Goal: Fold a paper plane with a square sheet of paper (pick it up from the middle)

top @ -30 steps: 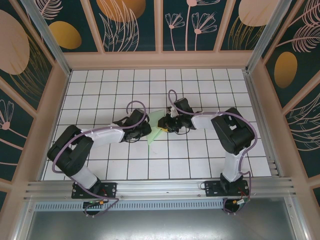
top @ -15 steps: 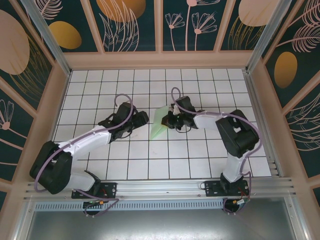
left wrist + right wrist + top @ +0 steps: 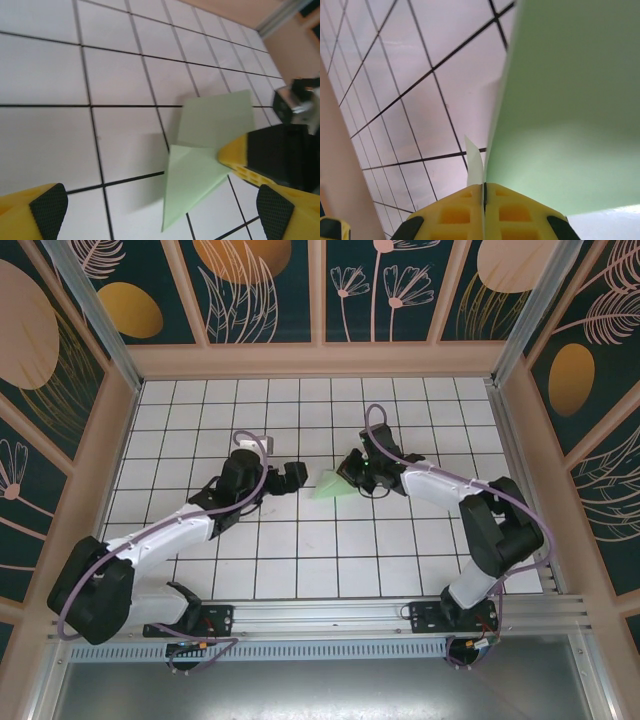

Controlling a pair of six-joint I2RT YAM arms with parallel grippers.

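Note:
The square sheet of paper is folded into a pale mint-green pointed paper plane [image 3: 326,485], held up above the white grid table [image 3: 300,570] near its middle. My right gripper [image 3: 348,472] is shut on the plane's right end. In the right wrist view the yellow fingers [image 3: 520,212] pinch the fold, and a green wing [image 3: 570,125] spreads away to the right. My left gripper [image 3: 293,476] is open just left of the plane and apart from it. In the left wrist view the plane [image 3: 195,170] points down between my wide-open left gripper [image 3: 161,205].
Dark teal walls [image 3: 320,360] with pink frames close in the table at the back and both sides. A metal rail [image 3: 320,615] runs along the near edge by the arm bases. The right arm's yellow and black finger [image 3: 265,155] lies against the plane's right side.
My left gripper has opened, let go of the paper and risen. My right gripper has shut on the plane and carried it slightly up and to the right.

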